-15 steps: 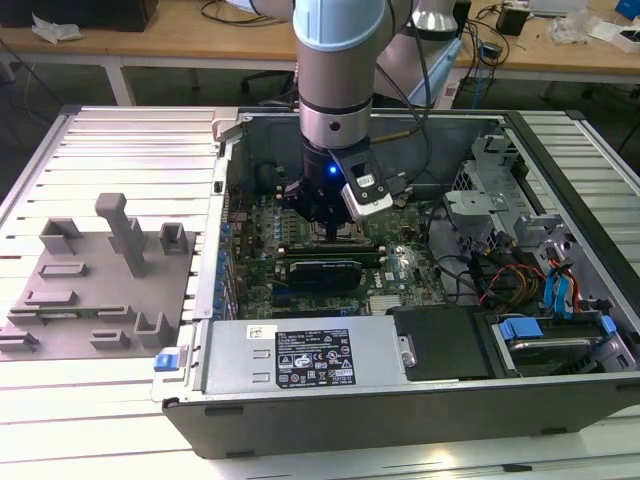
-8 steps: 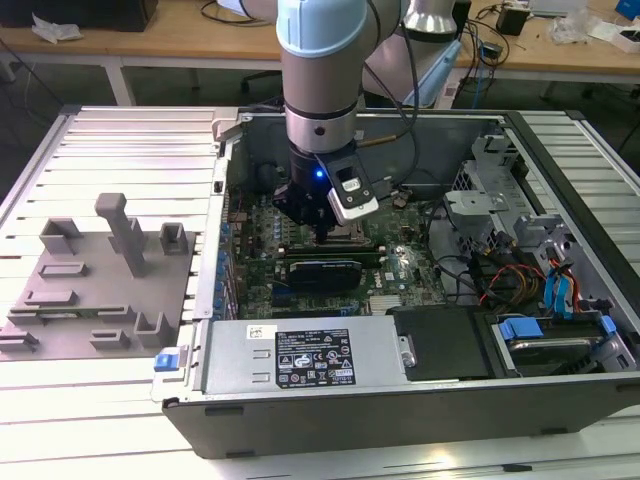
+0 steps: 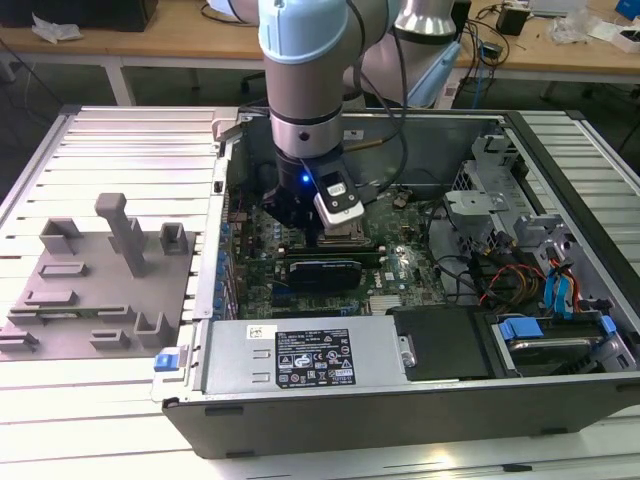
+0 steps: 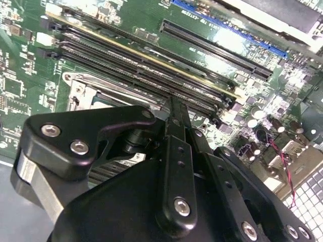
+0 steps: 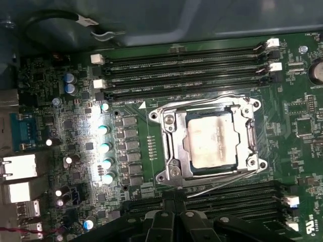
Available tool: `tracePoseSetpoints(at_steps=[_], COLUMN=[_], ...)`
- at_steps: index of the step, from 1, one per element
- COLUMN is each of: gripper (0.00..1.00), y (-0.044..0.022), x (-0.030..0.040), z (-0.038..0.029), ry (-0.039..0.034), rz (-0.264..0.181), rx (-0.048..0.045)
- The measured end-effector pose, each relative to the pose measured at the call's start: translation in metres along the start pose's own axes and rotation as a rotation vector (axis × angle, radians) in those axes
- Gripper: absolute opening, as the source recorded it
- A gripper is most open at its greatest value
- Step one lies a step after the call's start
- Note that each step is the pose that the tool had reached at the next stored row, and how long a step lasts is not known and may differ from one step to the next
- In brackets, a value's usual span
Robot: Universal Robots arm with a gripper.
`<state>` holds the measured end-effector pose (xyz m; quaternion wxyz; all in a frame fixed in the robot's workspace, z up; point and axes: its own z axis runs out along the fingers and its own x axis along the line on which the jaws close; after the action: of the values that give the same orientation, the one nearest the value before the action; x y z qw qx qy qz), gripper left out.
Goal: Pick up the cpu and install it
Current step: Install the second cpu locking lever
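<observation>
now – one cpu (image 5: 211,139) seated in socket | end effector (image 5: 174,214) clenched, empty

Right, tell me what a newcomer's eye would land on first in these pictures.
First the pale silver-white square cpu, lying inside the metal-framed socket on the green motherboard in the first wrist view. Then the black gripper, fingers together, hanging low over the long black memory slots. In the exterior view the grey robot arm reaches down into the open computer case, with grey plastic fixture blocks at the exterior view's left.
</observation>
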<state>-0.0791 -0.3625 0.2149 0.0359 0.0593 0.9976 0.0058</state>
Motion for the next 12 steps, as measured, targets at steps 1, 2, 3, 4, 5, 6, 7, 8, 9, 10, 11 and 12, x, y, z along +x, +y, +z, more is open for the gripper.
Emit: tracePoseSetpoints(at_steps=[1, 2, 3, 4, 5, 6, 7, 8, 9, 10, 11, 12], gripper=[0.11, 0.11, 0.11, 0.11, 0.11, 0.11, 0.11, 0.11, 0.11, 0.11, 0.11, 0.11], y=[-0.0002, -0.0003, -0.0006, -0.0012, -0.0022, -0.0031, -0.0043, -0.0052, -0.0069, -0.0078, -0.0087, -0.0095], x=[0.0003, 0.0003, 0.0003, 0.0003, 0.0004, 0.0006, 0.0011, 0.0015, 0.0024, 0.0030, 0.0038, 0.0047], z=[0.0007, 0.0011, 0.0015, 0.0021, 0.0032, 0.0037, 0.0042, 0.0046, 0.0052, 0.0055, 0.0059, 0.0064], ry=[-0.0029, -0.0047, -0.0058, -0.0067, -0.0080, -0.0089, -0.0099, -0.0107, -0.0121, -0.0130, -0.0144, -0.0164], rz=[0.000, 0.000, 0.000, 0.000, 0.000, 0.000, 0.000, 0.001, 0.001, 0.001, 0.002, 0.002], rx=[-0.0043, -0.0090, -0.0131, -0.0186, -0.0275, -0.0343, -0.0405, -0.0443, -0.0507, -0.0544, -0.0595, -0.0657])
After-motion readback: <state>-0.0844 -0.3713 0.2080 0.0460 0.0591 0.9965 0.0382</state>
